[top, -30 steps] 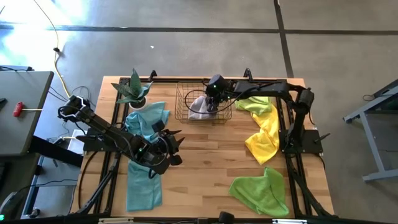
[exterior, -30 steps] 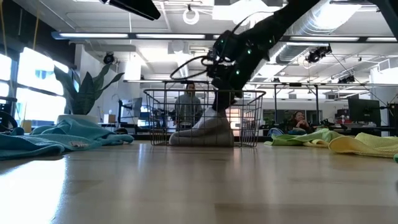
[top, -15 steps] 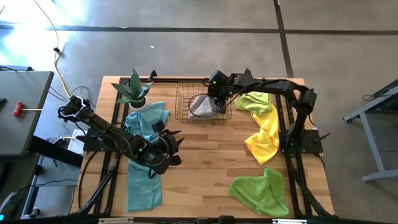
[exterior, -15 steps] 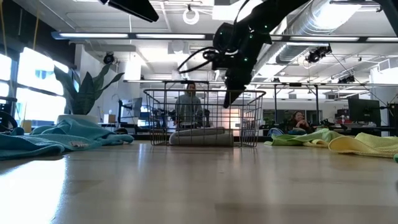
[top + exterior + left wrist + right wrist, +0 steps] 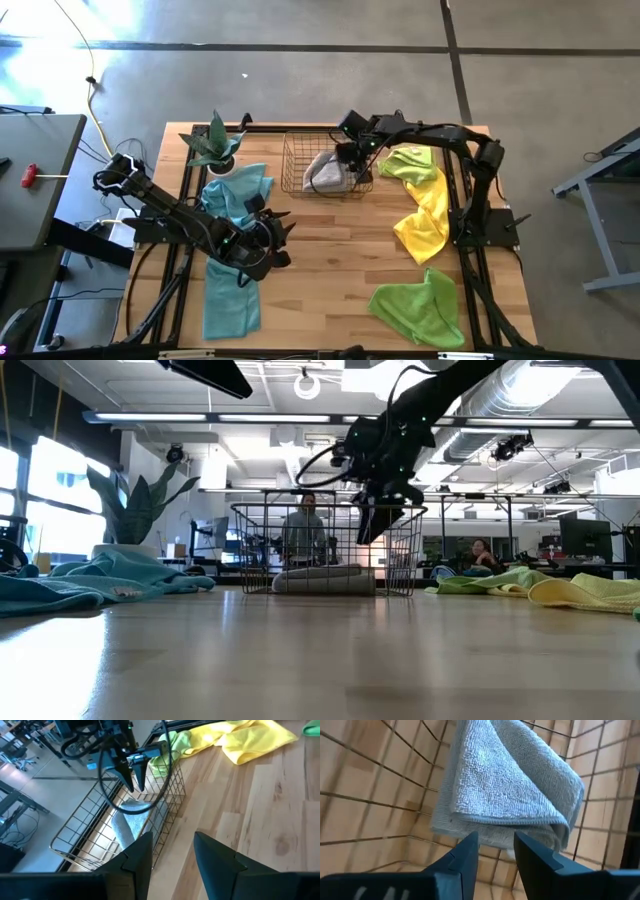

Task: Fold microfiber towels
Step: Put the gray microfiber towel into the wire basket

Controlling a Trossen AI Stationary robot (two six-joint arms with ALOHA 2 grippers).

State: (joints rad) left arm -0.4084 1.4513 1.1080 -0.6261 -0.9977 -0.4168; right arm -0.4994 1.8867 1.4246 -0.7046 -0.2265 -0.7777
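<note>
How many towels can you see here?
5, maybe more hidden: a grey towel in the basket, a teal towel on the left, a yellow towel and two green towels, far and near, on the right.

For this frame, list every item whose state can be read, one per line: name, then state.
Grey towel: folded, lying in the basket.
Basket: upright, holds only the grey towel.
Teal towel: unfolded, partly under the left arm.
Yellow towel: unfolded, crumpled.
Two lime towels: unfolded, crumpled.
Right gripper: open, empty, above the grey towel.
Left gripper: open, empty, above bare table.
</note>
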